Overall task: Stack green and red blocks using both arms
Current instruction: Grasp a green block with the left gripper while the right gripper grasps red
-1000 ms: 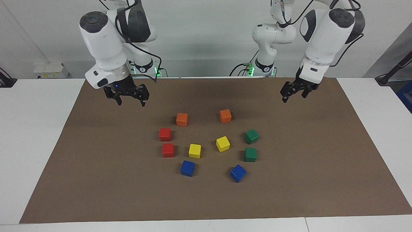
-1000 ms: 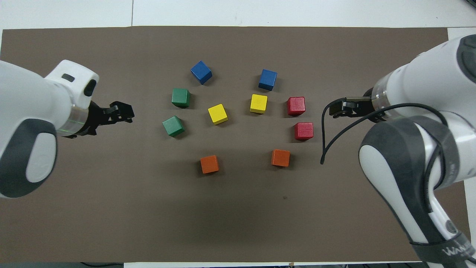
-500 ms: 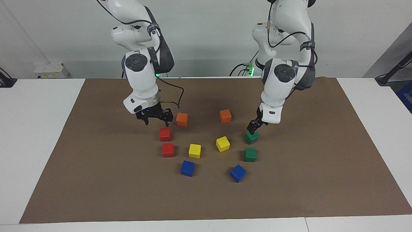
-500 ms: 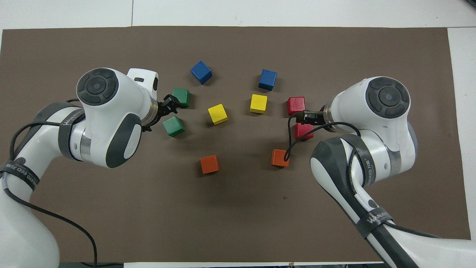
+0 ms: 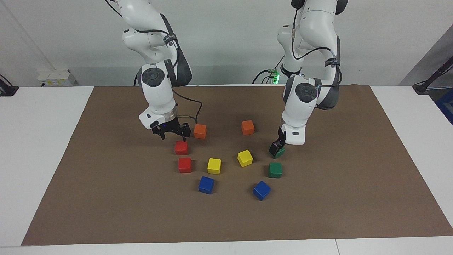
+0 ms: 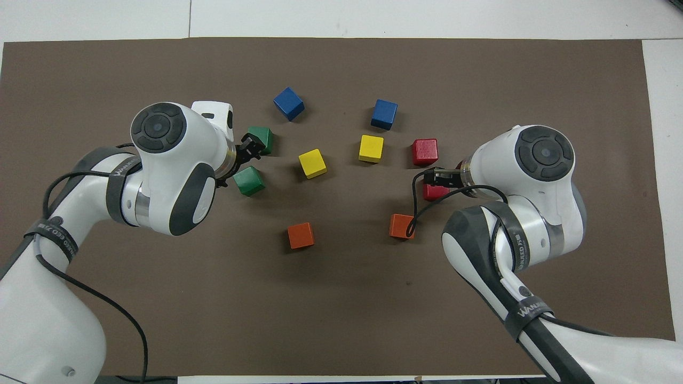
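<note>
Ten small matte cubes lie on the flat brown mat [image 5: 106,198] at mid-frame. The left gripper [image 5: 277,148], jaws spread, hovers above the nearer green cube [image 5: 279,153]; the second green cube [image 5: 275,170] sits below. The right gripper [image 5: 172,134], wide open and empty, hovers just above the nearer red cube [image 5: 181,148]; the other red cube [image 5: 184,165] sits below.

Robotics lab: two white robot arms [image 5: 159,88] mounted at white table [image 5: 39,141] covered by brown mat [image 5: 106,198], plain grey wall [image 5: 230,35], trailing cables, coloured test cubes [image 5: 214,165] laid out
</note>
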Available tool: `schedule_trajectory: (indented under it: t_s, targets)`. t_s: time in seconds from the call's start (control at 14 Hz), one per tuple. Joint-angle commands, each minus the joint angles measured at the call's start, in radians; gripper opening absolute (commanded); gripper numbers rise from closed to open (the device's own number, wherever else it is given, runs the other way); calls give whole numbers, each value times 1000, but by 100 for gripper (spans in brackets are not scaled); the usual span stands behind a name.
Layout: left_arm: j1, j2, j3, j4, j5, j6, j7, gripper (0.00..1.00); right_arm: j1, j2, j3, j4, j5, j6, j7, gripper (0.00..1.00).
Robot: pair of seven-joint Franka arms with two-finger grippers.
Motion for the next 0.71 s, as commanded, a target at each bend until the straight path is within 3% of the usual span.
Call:
schedule_trajectory:
  t_s: [0.0,0.43,0.57,0.64]
  targets:
    - [-16,-1,16,-23,7,41,-10,100,22,30,0,-9,4,64,33,100]
    - [-9,1,16,-91,9,124,33,95,45,111,3,-7,4,190,58,100]
    - [-12,10,16,-102,9,147,33,87,43,115,2,-7,4,190,47,100]
    - [-15,11,16,-106,9,150,33,73,40,115,2,-9,4,190,47,100]
